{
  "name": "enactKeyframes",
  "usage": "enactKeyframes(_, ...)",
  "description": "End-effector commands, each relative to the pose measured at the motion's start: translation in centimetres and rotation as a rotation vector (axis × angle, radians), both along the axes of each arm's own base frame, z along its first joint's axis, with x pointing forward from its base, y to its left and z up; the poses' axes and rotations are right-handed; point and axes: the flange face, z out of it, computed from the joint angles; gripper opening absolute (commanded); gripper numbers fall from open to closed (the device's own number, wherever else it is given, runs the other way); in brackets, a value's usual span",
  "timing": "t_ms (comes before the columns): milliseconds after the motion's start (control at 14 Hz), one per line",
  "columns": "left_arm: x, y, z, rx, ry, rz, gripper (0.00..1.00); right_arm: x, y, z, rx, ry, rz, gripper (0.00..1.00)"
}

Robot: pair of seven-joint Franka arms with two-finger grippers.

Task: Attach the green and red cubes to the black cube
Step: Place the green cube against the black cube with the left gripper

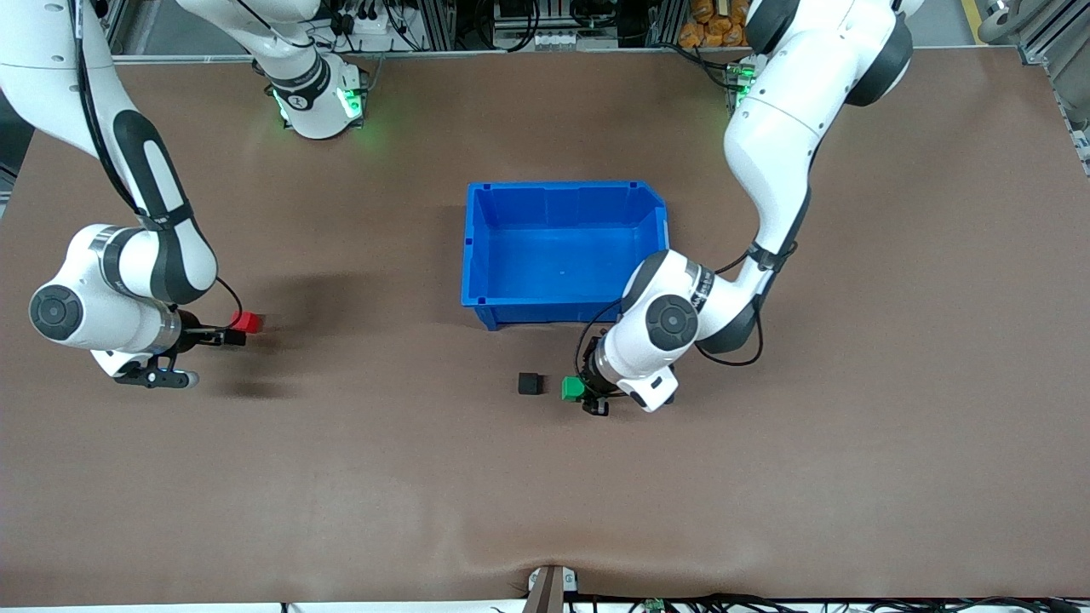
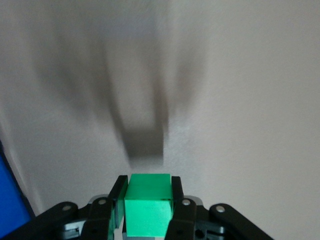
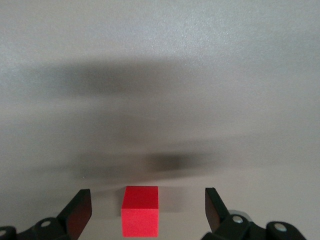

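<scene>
Toward the right arm's end of the bench, the right end effector straddles the red cube with fingers spread wide; closing off-centre could nudge it away. Near the black cube, the left end effector clamps the green cube; a skewed approach may shove the black one. Contact faces are hidden.

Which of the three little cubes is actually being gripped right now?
The green cube, clamped in the left gripper. The red cube sits between open fingers; the black cube lies untouched.
</scene>
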Motion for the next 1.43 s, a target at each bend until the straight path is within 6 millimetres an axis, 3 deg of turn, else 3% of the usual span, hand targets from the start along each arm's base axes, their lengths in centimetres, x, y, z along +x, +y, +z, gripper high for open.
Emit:
enactKeyframes(0,0.2,-1.8,-0.9,-0.007,0.01,0.035,0.0,-0.6,-0.2,-0.6,0.018,-0.001,0.001,1.0)
enactKeyframes(643,-0.7,-4.1,-3.2,0.005,0.001,0.032,0.0,-1.3,0.1,-2.2,0.02,0.011,0.001,0.9)
enactKeyframes(1000,-1.4,-4.4,-3.6,0.027,0.026,0.016,0.0,-1.8,0.2,-3.2,0.023,0.026,0.0,0.76)
enactKeyframes(1214,-1.8,-4.3,-3.3,0.054,0.068,0.003,0.0,-1.8,0.3,-3.3,0.022,0.029,-0.003,0.67)
enactKeyframes(1357,-1.3,-3.4,-1.7,0.07,0.086,0.003,0.0,-1.9,0.2,-3.6,0.022,0.033,-0.007,0.67)
